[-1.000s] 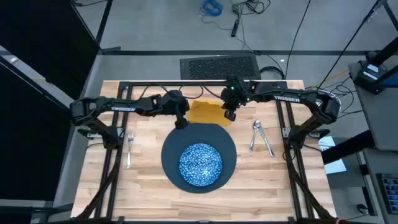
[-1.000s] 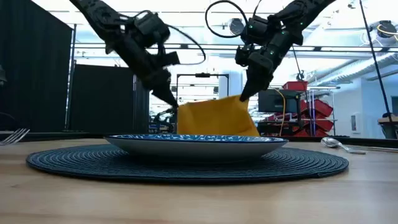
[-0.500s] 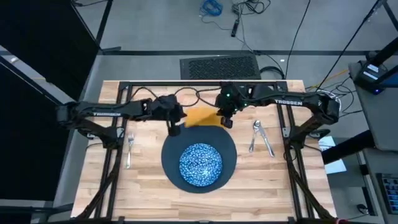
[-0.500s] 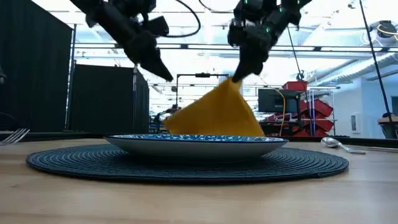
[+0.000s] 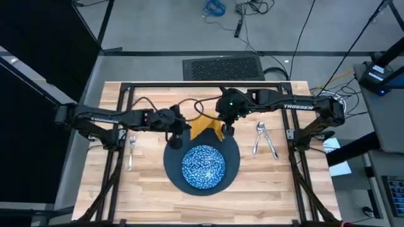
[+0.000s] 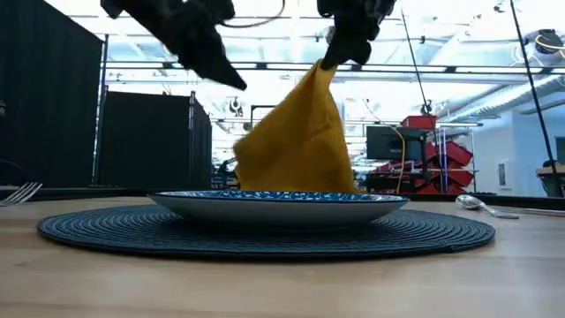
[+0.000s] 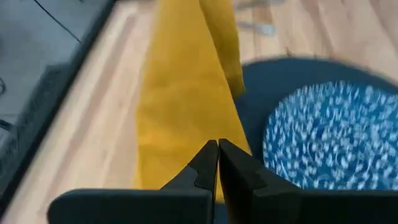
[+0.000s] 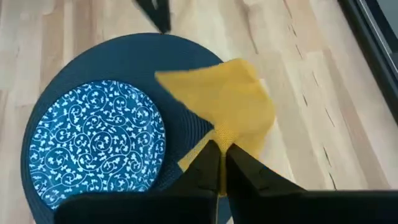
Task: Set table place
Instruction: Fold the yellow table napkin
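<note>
Overhead, arms hide only a small part of the napkin (image 5: 203, 126).

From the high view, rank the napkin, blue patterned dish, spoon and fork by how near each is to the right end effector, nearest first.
1. Napkin: pinched in the right end effector, hanging over the mat's far edge.
2. Blue patterned dish: just in front, at table centre.
3. Spoon: on the right side, beside the knife.
4. Fork: on the far left, beyond the left end effector.

Yellow napkin (image 5: 203, 128) between both hands, just above blue speckled dish (image 5: 203, 166); cutlery flanking
</note>
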